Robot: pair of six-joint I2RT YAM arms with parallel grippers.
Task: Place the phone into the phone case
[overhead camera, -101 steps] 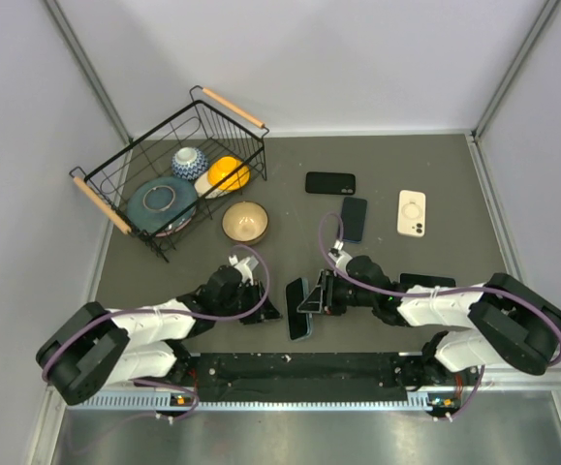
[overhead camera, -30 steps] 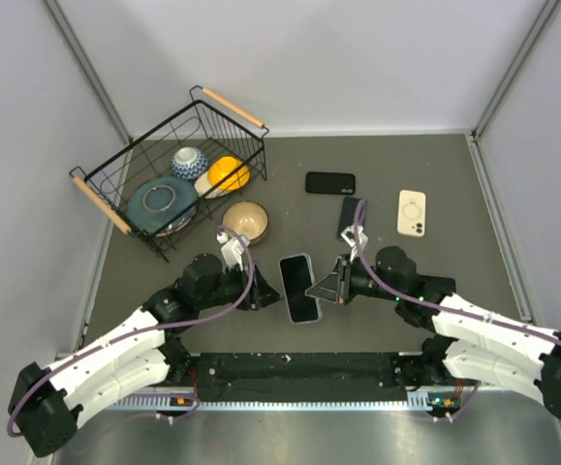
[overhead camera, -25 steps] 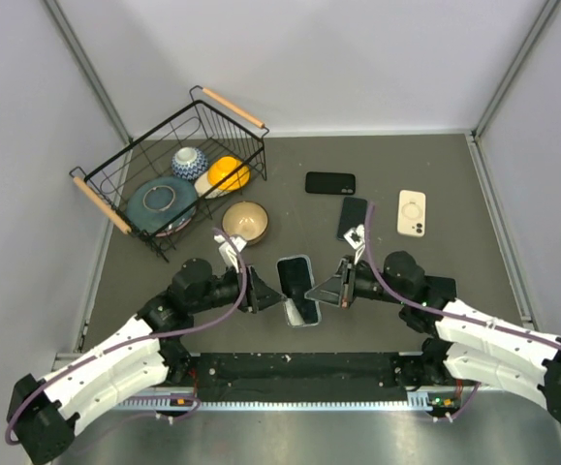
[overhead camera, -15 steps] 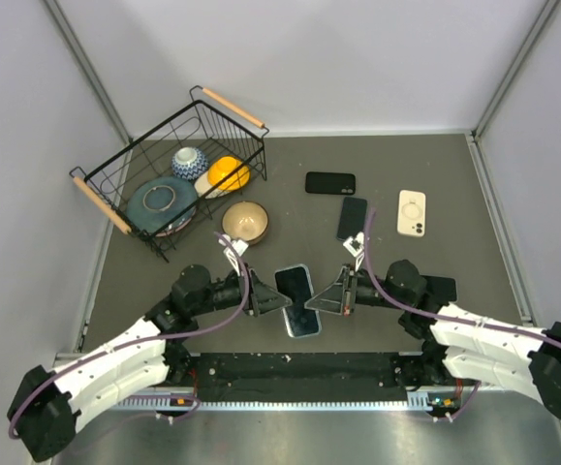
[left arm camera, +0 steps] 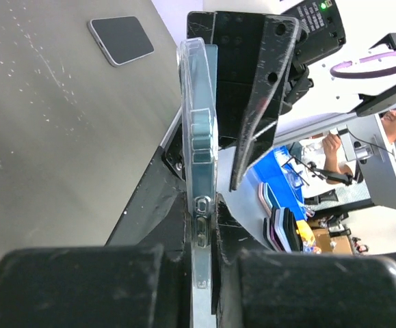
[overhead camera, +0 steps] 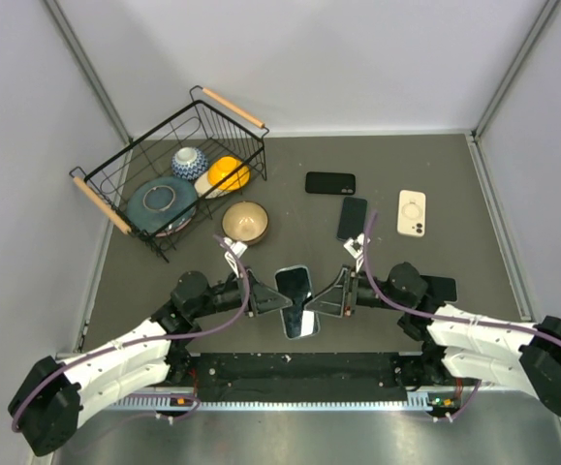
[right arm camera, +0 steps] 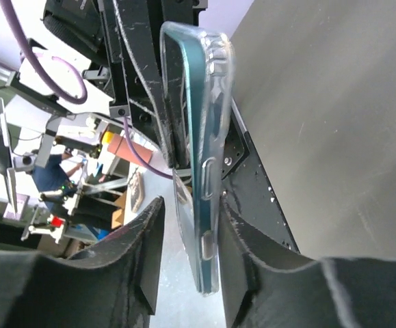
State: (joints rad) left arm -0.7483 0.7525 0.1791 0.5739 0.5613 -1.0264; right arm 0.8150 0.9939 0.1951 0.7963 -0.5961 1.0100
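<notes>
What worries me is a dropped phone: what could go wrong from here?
1. Only the left tool pinches the teal phone in its clear plastic case, by one thin edge, in mid-air; it could pivot or slip out.
2. The right tool stands open closely around it and could snag it on withdrawing.
</notes>
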